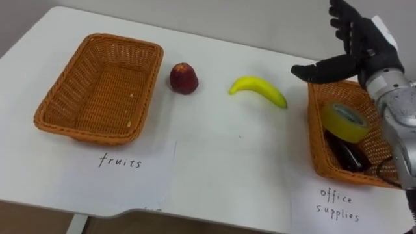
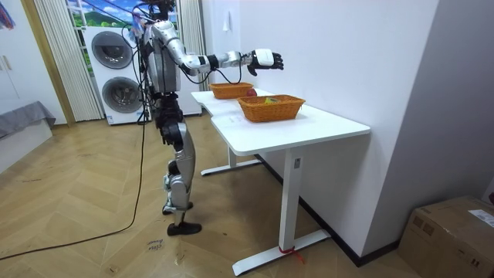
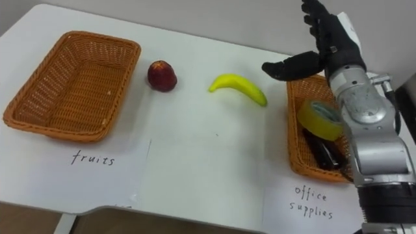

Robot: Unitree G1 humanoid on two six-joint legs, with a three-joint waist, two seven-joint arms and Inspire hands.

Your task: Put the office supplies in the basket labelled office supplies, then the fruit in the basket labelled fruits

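A: What's the biggest thing there?

B: The white desk [image 1: 214, 169]. The robot stands at its edge with the right arm stretched out over it.

A: And the containers?

B: Two wicker baskets. The left basket [image 1: 97, 88] holds nothing, and a sheet with a handwritten label [image 1: 123, 172] lies in front of it. The right basket [image 1: 316, 140] has things inside, with its own labelled sheet [image 1: 331, 208] at the near edge.

A: Where's the hand?

B: The right hand [image 1: 357, 55] hangs in the air above the far rim of the right basket. Its fingers are straight and spread with the thumb out to the side, and it holds nothing.

A: The fruit?

B: Both pieces lie on the bare desk between the baskets, not in either one. The banana [image 1: 259, 90] is near the right basket, just below the thumb. The red fruit [image 1: 184, 78] sits just beside the left basket's far right corner.

A: And inside the right basket?

B: A yellow tape roll [image 1: 344, 121] leans tilted against the left wall. Some dark items [image 1: 348, 155] lie under and in front of it — I can't tell what they are.
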